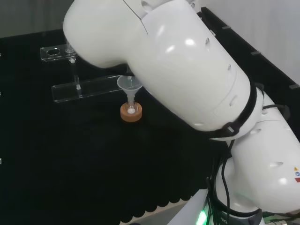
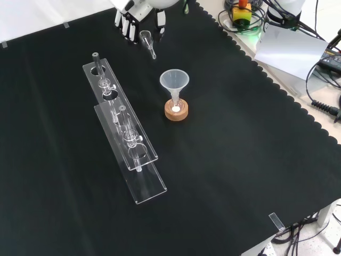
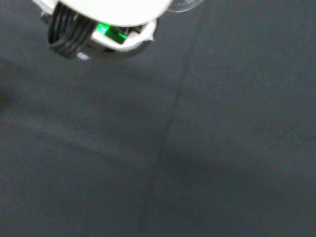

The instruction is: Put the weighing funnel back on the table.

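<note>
One weighing funnel [image 2: 147, 41] is located, in the front view, between the fingers [image 2: 127, 29] and the thumb of the hand [image 2: 137, 9], near the far edge of the surface [image 2: 224, 160]. Its long axis is directed from the bowl, nearest the palm, toward the funnel [image 2: 174, 81]. The fingers are closed on the bowl. Contact with the cloth cannot be confirmed.

glossy white rounded arm links [image 1: 187, 70], black cables [image 3: 66, 32], black-and-white hand [image 2: 136, 10].
</note>
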